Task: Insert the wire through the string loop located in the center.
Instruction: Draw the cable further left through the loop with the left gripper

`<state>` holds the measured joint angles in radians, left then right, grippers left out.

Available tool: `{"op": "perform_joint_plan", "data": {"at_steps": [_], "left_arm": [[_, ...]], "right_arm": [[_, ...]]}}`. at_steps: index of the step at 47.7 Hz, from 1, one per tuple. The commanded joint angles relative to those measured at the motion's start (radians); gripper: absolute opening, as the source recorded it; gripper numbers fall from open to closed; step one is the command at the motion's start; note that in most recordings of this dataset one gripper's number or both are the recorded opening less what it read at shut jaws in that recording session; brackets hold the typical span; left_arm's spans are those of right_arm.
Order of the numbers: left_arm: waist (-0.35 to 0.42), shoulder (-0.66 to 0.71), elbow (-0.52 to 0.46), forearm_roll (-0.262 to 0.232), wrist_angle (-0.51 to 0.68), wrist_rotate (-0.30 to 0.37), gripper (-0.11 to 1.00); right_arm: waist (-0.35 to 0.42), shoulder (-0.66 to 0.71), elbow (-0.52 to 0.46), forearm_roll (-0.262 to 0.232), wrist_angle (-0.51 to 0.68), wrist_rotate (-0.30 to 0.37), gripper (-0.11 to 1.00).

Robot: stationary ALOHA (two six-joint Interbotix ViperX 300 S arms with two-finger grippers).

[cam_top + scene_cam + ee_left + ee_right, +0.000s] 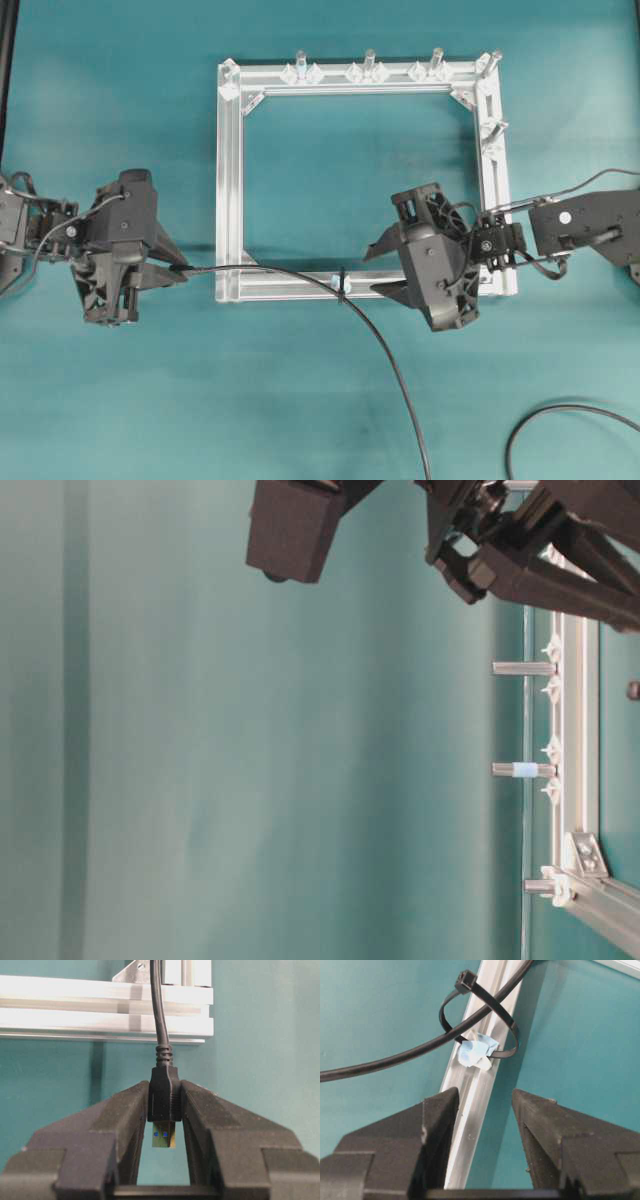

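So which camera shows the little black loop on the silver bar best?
The right wrist view: the thin black string loop fills the frame, with the black wire running through it. The overhead view shows only a tiny dark mark. The left wrist and table-level views don't show it.

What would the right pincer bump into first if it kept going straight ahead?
Probably the silver bar running between the open right pincer's jaws, then the black loop with the wire through it. Depth is hard to judge.

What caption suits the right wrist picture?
Black wire passes through the string loop on the frame bar, open right gripper nearby.
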<state>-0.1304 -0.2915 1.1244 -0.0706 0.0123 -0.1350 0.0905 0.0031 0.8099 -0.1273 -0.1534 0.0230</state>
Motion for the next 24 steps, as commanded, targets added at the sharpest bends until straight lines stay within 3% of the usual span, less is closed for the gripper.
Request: {"op": "perform_joint_plan", "data": {"at_steps": [1, 13, 15, 21, 22, 24], "left_arm": [[0.003, -0.002, -0.008, 0.002, 0.002, -0.009, 0.23], [0.002, -0.003, -0.017, 0.002, 0.051, -0.046, 0.24], [0.003, -0.003, -0.020, 0.003, 0.055, -0.044, 0.31], [0.003, -0.003, -0.023, 0.003, 0.057, -0.043, 0.67], [0.003, -0.003, -0.023, 0.003, 0.055, -0.043, 0.71], [0.003, -0.003, -0.023, 0.003, 0.055, -0.043, 0.69]], "right_arm": [[-0.003, -0.029, -0.006, -0.002, -0.005, 0.002, 0.51], [-0.003, -0.029, -0.008, 0.000, -0.006, 0.002, 0.51], [-0.003, -0.028, -0.006, -0.002, -0.006, 0.002, 0.51], [-0.003, -0.029, -0.006, -0.002, -0.005, 0.002, 0.51], [-0.003, -0.029, -0.006, -0.002, -0.006, 0.002, 0.51], [-0.002, -0.028, -0.006, -0.002, -0.006, 0.002, 0.51]]}}
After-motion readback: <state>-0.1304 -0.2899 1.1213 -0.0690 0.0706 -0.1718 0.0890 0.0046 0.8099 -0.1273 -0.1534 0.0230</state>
